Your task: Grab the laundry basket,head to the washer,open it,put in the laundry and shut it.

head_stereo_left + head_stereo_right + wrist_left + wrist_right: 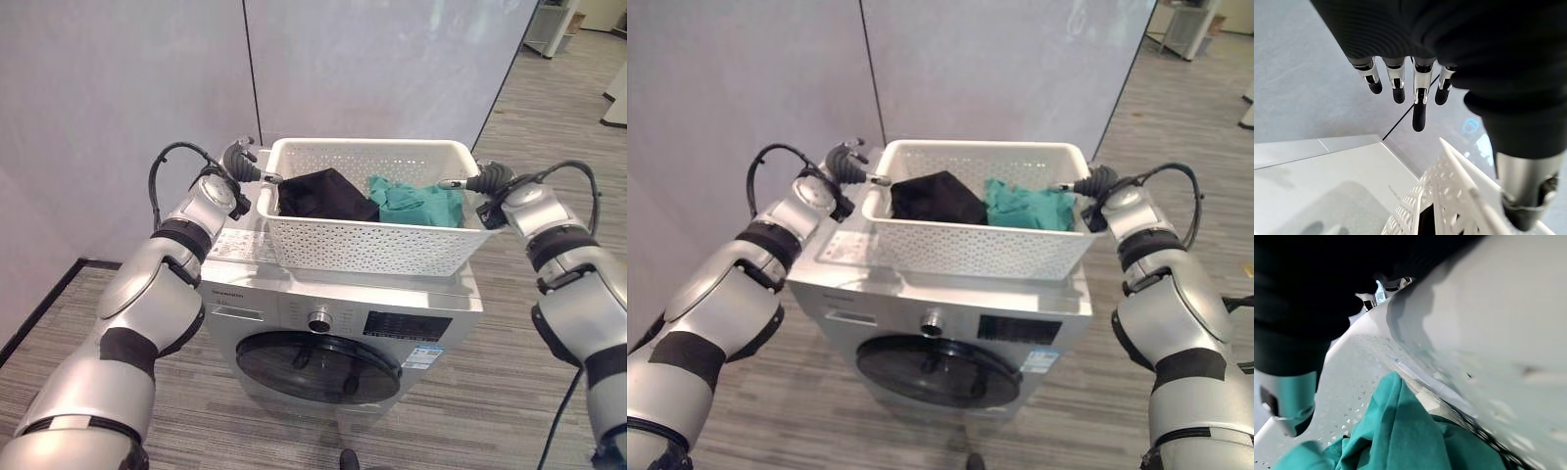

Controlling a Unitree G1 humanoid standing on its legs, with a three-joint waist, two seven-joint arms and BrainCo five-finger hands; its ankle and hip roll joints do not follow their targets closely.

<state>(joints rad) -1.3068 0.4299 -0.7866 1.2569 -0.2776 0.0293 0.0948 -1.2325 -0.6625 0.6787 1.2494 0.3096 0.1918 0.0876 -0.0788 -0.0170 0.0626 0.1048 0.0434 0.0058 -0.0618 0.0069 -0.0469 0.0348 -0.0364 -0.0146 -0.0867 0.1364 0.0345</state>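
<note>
Your white perforated plastic laundry basket (pixel 364 211) is sitting on top of the silver front-loading washing machine (pixel 338 323), pushed toward the back against the grey wall panel (pixel 127 98); inside it a black garment (pixel 323 195) is lying on the robot's left and a teal garment (pixel 416 204) on its right, the two touching in the middle.

Judging from how things lie, you are past the fetching and the walk; the basket is already delivered to the washer. The round dark door (pixel 318 367) is looking closed, so opening it, loading both garments and shutting it are all waiting to be done.

Your left hand (pixel 243 162) is standing at the basket's left end, just beside the rim; in its wrist view the fingers (pixel 1419 105) are hanging straight and spread, clear of the rim, with the thumb sitting low beside the basket's edge; it is not clasping anything. Your right hand (pixel 480 180) is sitting at the basket's right end, thumb reaching in over the rim above the teal garment; its fingers are mostly hidden behind the basket wall, so you cannot tell whether it is gripping or free.
</note>
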